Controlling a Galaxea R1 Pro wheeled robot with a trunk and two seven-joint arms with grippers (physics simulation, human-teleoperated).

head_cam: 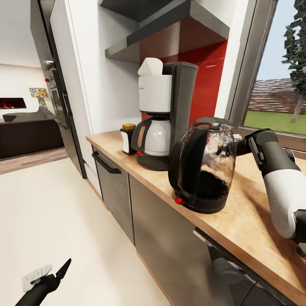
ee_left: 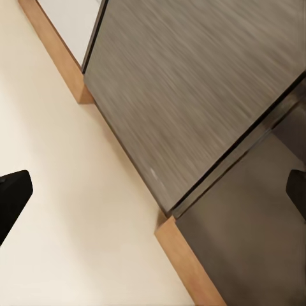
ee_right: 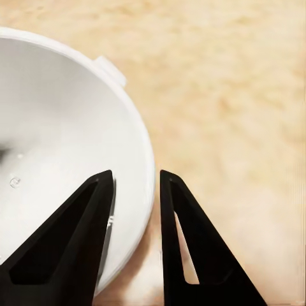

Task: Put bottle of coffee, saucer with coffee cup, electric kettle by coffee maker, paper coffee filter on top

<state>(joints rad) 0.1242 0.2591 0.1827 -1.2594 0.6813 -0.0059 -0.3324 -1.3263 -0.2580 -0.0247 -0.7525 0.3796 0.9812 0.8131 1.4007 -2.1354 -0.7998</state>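
- My right pincer (ee_right: 135,191) pinches the thin rim of a white dish, one finger inside, one outside. I think it is the coffee cup (ee_right: 57,153).
- It sits on the kitchen countertop (ee_right: 229,95).
- It looks light, hard and slippery, and could break.
- My left pincer (head_cam: 54,268) hangs open, empty.
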